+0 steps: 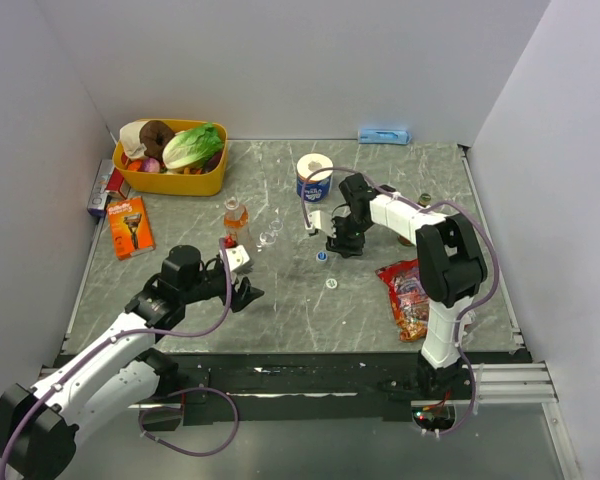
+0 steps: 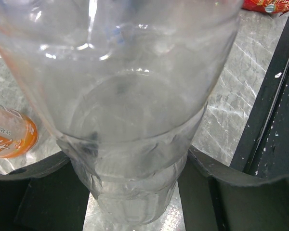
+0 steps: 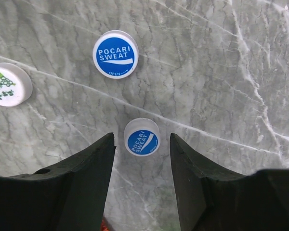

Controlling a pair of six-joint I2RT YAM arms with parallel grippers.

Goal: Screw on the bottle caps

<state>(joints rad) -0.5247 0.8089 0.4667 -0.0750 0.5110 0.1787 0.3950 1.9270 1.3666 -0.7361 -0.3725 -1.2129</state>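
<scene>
The right hand [image 3: 141,142] is released; its fingers straddle a blue cap [image 3: 142,136] on the bench [image 3: 221,72] without contact. A second cap [image 3: 115,54] lies just ahead. The left hand [image 2: 130,166] grasps a clear bottle [image 2: 135,96].

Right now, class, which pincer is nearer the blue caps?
Right. The right pincer straddles one blue cap; the left pincer, gripping a clear bottle, is well away.

On the bench [image 1: 310,315], the basket [image 1: 180,186] sits upper left, toilet roll [image 1: 314,177] upper centre, bottle cap [image 1: 322,256] centre, snack packet [image 1: 406,295] lower right.
</scene>
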